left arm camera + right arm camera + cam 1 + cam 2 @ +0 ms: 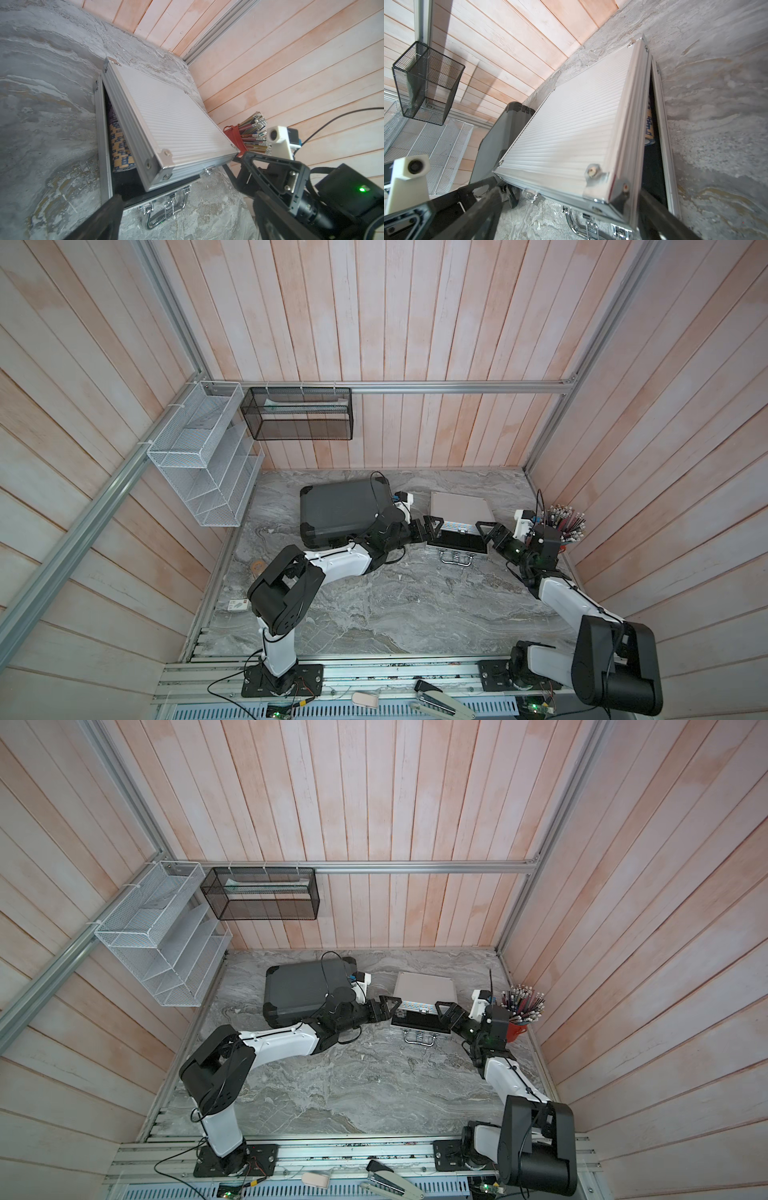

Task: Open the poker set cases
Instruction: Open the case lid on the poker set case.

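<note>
Silver case (461, 508) sits right of centre, toward the back of the surface (395, 605). Its long axis runs front to back, in the gap between the two arms. Hinge is on the far side, handle (456, 560) and latches on the near side. Lid (172, 124) is tilted part-way up off the base (102, 145), with chips (120, 141) and black lining showing through the gap. So it's unlatched but not fully open.

Left jaws: wide, holding nothing, at the case's left long side by the front corner. Right jaws: wide too, at the right front corner. In the right wrist view the lid corner sits between the fingers (660, 216), and one of them looks to run into the gap under it. Probably propping the lid, but I can't confirm contact. Both arms are about equally near. My read: the lid needs to go up and back toward the rear wall, pivoting on the far hinge.

Dark grey case (340, 510) lies just left of the silver one, closed, slightly skewed, partly hidden by the left arm (336, 564). That arm is clearly nearer to it. Its latches aren't visible.

In the way: red pencil cup (517, 1031) is just beside the right wrist, so there's a knock risk if that arm swings outward. Black mesh basket (297, 414) and white wire rack (203, 456) hang on the walls, close together.
</note>
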Available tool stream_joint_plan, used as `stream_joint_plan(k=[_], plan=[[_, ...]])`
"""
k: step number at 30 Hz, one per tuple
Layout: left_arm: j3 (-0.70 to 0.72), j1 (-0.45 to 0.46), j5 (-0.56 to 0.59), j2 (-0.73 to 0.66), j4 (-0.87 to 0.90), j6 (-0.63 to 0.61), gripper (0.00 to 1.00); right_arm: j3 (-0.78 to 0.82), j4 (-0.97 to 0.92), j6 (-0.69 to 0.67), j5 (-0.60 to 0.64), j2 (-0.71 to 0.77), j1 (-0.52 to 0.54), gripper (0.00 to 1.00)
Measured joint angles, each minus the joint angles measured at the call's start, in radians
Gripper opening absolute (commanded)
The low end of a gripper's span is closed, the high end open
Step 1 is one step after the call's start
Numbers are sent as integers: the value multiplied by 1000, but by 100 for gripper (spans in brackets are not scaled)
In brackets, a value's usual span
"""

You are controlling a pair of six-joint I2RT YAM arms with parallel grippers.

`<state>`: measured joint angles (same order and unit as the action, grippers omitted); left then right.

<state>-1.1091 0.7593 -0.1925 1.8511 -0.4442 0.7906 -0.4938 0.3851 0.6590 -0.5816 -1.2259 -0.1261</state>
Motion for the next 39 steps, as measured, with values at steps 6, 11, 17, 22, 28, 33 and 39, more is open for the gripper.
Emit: stream_joint_plan(k=[6,11,17,22,28,33,39], plan=[[27,-2,23,0,27,-16,100,-52,-2,-1,0,-2,0,98],[27,-2,29,18,43,-30,100,-90,-10,-9,0,-16,0,98],[9,-3,30,94,68,-44,100,-138,-20,-23,-1,-38,0,98],[-35,-8,36,143,106,-66,100,-183,-27,-38,-1,-70,1,98],[-109,-13,47,183,124,-106,100,-244,-42,-49,-2,-115,2,98],[-156,-14,52,217,143,-137,100,-308,-42,-61,-4,-162,2,98],[-200,-15,51,271,171,-161,100,-353,-34,-60,-6,-204,4,98]])
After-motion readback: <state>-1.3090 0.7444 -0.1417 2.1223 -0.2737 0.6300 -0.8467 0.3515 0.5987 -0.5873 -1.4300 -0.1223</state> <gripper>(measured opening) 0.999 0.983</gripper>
